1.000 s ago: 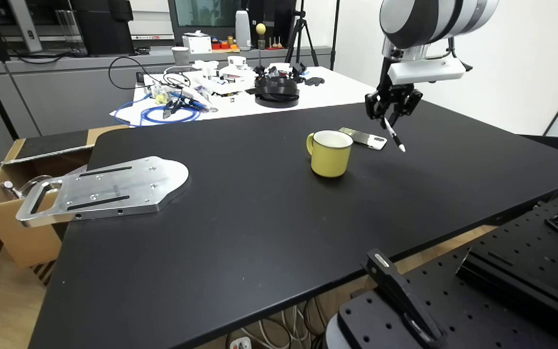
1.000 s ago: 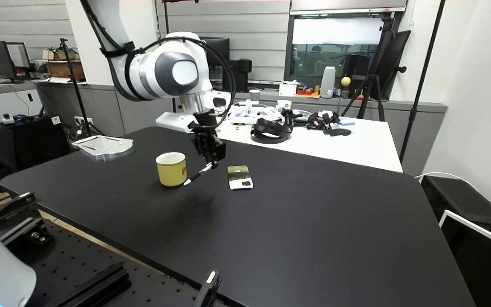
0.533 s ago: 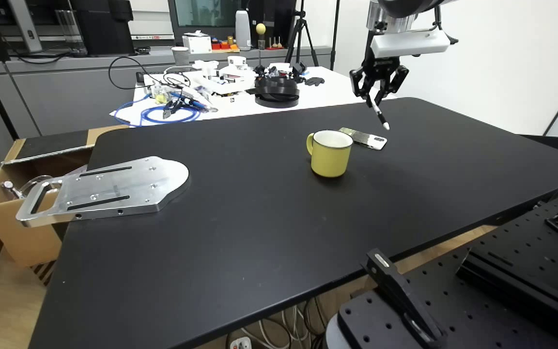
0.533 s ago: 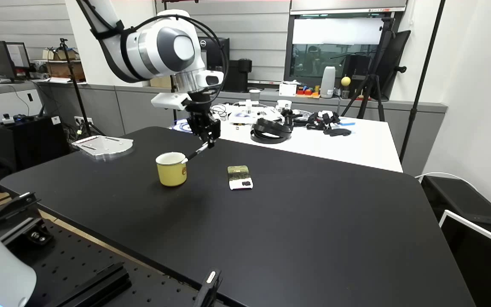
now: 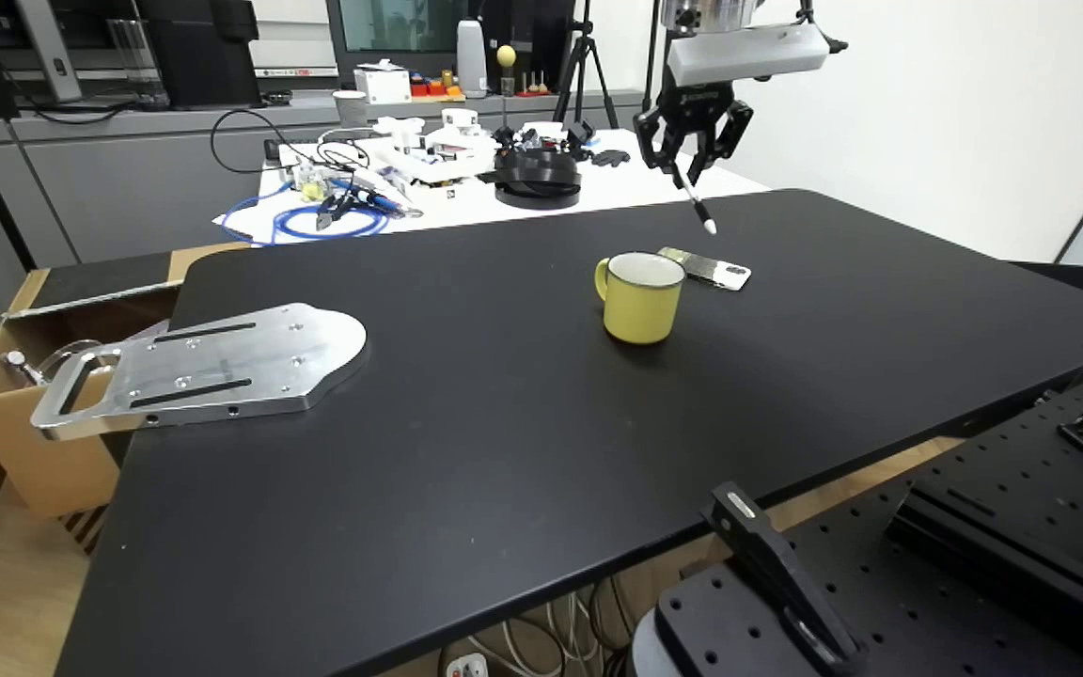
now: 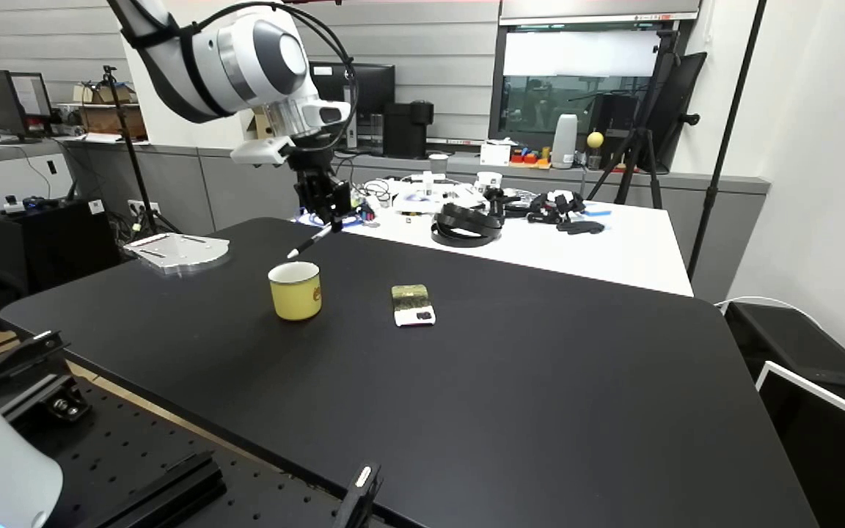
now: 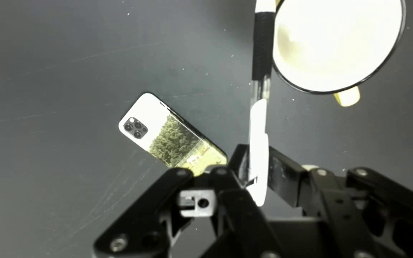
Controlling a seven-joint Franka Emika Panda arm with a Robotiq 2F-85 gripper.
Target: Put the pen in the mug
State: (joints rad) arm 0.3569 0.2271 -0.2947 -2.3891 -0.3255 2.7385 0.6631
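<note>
Pen held aslant in the jaws, apart from the mug

Pen: white tip, black section behind it, white clip toward the other end. Tilted over the black surface, tip lowest, outside the mug and apart from its rim in both exterior views. Tip cut off by the top edge of the wrist view; clip end hard to make out against the jaws in the exterior views.

Jaws: drawn in on the pen, a pad to either side of it; pointing down.

Arm: in an exterior view reaches in from the upper left, bends and drops to the jaws; upper part cut off. In an exterior view only the wrist end shows, the rest beyond the top edge.

Mug: yellow, pale inside, upright on the surface. Handle plain in an exterior view, a stub in the wrist view, where the top edge crops the rim, glare washes out the interior and the pen runs along one side. Emblem on the wall too small to read.

Phone: white and green back; flat on the surface near the mug; one end behind the jaws in the wrist view.
</note>
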